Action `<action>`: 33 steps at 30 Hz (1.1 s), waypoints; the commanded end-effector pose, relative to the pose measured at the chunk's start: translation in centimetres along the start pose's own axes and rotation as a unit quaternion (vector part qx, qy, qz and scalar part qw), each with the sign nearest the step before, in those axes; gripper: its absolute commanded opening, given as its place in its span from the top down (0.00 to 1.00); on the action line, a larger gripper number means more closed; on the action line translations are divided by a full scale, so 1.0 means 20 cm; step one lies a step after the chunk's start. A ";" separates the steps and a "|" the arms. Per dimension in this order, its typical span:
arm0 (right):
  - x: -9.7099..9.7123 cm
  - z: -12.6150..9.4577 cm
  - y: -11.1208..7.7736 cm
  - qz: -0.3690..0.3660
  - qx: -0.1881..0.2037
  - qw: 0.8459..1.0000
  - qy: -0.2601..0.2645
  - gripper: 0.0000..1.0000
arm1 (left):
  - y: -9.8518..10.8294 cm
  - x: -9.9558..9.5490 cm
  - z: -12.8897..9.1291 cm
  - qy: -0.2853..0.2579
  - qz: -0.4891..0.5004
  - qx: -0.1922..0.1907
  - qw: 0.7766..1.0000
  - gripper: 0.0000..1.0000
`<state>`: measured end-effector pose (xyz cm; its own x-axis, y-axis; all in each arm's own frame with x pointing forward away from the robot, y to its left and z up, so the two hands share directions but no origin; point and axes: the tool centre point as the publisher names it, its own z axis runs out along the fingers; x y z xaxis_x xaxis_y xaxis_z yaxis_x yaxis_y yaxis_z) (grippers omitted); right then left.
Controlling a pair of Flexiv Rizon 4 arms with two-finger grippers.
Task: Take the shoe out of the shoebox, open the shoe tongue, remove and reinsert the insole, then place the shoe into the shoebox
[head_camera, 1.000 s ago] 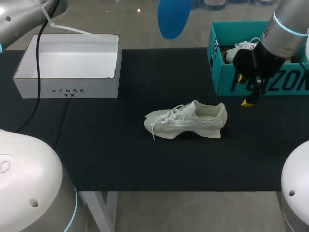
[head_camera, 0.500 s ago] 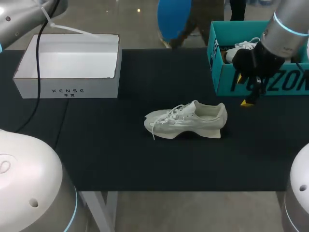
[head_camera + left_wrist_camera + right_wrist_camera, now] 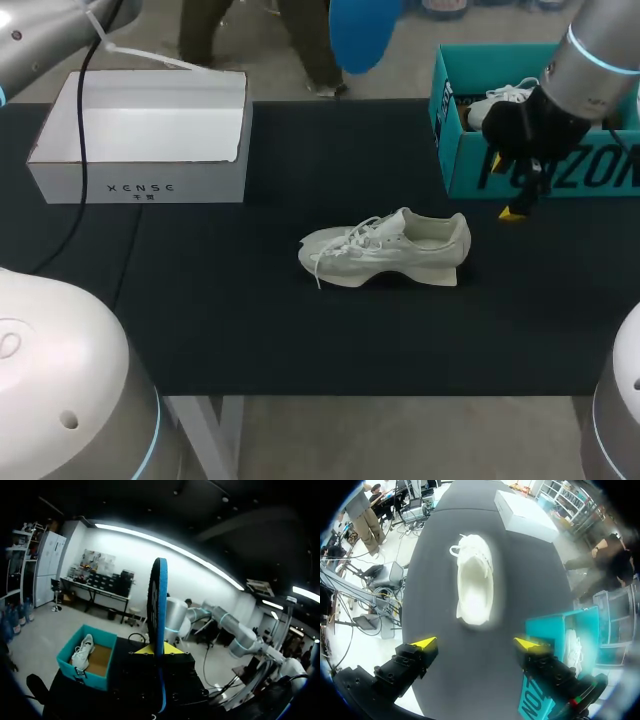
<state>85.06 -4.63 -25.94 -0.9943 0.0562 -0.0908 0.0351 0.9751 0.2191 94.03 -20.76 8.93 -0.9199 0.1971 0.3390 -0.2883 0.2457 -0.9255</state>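
A white shoe lies on its sole in the middle of the black table mat, toe to the left; the right wrist view shows this shoe ahead of the fingers. My right gripper hangs open in front of the teal shoebox, right of the shoe's heel, with nothing between its yellow tips. A blue insole hangs high over the table's far edge. It stands edge-on as the blue insole in my left gripper, which is shut on it.
A second white shoe lies inside the teal shoebox. An open white box stands at the back left, and a cable from my left arm drapes over it. Bare mat surrounds the shoe.
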 end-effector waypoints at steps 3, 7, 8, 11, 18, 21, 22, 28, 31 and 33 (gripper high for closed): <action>0.00 0.00 0.00 0.000 0.001 1.000 -0.001 0.00 | -0.08 0.08 0.00 0.000 0.008 0.002 1.000 1.00; 0.00 0.00 0.00 0.000 0.001 1.000 -0.001 0.00 | -0.06 0.08 -0.01 0.007 -0.011 -0.001 1.000 1.00; 0.00 0.00 0.00 0.000 0.001 1.000 -0.001 0.00 | -0.06 0.08 -0.01 0.007 -0.011 -0.001 1.000 1.00; 0.00 0.00 0.00 0.000 0.001 1.000 -0.001 0.00 | -0.06 0.08 -0.01 0.007 -0.011 -0.001 1.000 1.00; 0.00 0.00 0.00 0.000 0.001 1.000 -0.001 0.00 | -0.06 0.08 -0.01 0.007 -0.011 -0.001 1.000 1.00; 0.00 0.00 0.00 0.000 0.001 1.000 -0.001 0.00 | -0.06 0.08 -0.01 0.007 -0.011 -0.001 1.000 1.00; 0.00 0.00 0.00 0.000 0.001 1.000 -0.001 0.00 | -0.06 0.08 -0.01 0.007 -0.011 -0.001 1.000 1.00; 0.00 0.00 0.00 0.000 0.001 1.000 -0.001 0.00 | -0.06 0.08 -0.01 0.007 -0.011 -0.001 1.000 1.00; 0.00 0.01 0.01 -0.001 0.006 1.000 0.000 0.00 | -0.06 0.08 -0.01 0.007 -0.011 -0.001 1.000 1.00; -0.01 0.02 0.03 -0.003 0.013 1.000 0.002 0.00 | -0.06 0.08 -0.01 0.007 -0.011 -0.001 1.000 1.00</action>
<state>84.93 -4.61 -26.01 -0.9946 0.0481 -0.0919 0.0279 0.9773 0.2100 92.92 -20.54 10.70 -0.9101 0.2033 0.3610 -0.3077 0.2520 -0.9175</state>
